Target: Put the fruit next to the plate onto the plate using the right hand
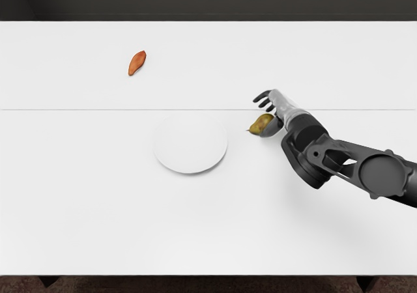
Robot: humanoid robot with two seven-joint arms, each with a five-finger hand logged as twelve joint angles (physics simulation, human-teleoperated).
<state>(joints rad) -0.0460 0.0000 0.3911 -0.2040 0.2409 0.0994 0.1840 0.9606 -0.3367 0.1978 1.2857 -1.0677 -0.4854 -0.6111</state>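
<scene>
Far off on the left of the worktop lies an orange-brown, tapered sweet potato, well apart from everything else; it looks to play no part in this task. Nearer the middle sits the round white plate, flat and bare. Just right of it, with a strip of open worktop between, rests the pear, yellow-green, its stem pointing left toward the plate. It appears to be lying on the surface, not lifted.

The right hand is against the pear's right and far side. Its fingers are apart and stretched out past the fruit, not wrapped round it. So the step in hand is probably the grasp itself, not yet done. Next, the fingers need to curl about the pear; then comes a lift and a short carry left over the plate's rim. Nothing stands in that path. The chief risk is nudging the pear so that it rolls away.
</scene>
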